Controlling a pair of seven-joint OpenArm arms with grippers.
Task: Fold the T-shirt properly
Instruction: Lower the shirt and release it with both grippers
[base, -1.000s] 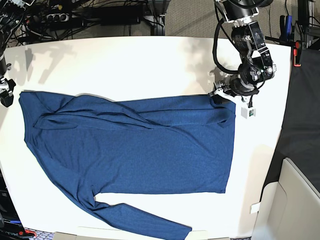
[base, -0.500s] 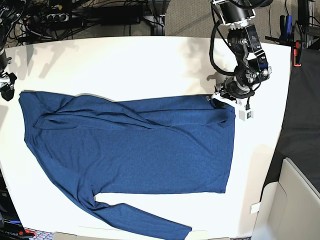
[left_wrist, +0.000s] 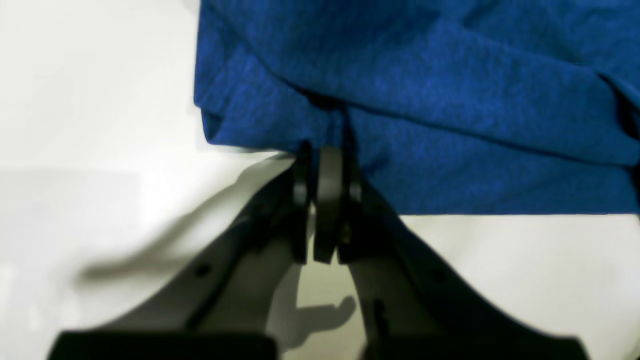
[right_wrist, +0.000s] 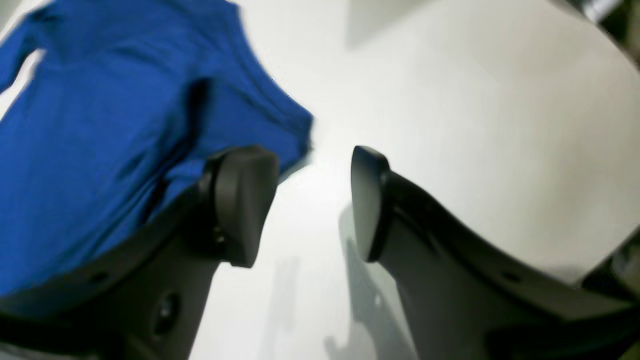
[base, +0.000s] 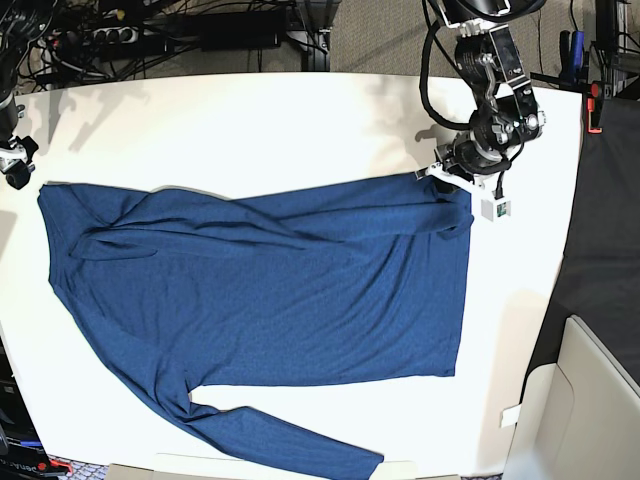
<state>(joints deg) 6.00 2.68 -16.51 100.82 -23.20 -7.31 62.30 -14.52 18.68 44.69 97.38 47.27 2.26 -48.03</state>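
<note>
T-shirt (base: 270, 290) corner pinched, left fingers (left_wrist: 300, 180) closed

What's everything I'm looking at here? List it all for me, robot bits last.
T-shirt: one, dark navy blue, long-sleeved, spread across the table.
Table: one, white, under the shirt.
Cables and power strip: several, black, on the floor beyond the table's far edge.
Left gripper: one, black, pinched shut on the shirt's edge at its far corner.
Right gripper: one, black, open over bare table beside the shirt.
</note>
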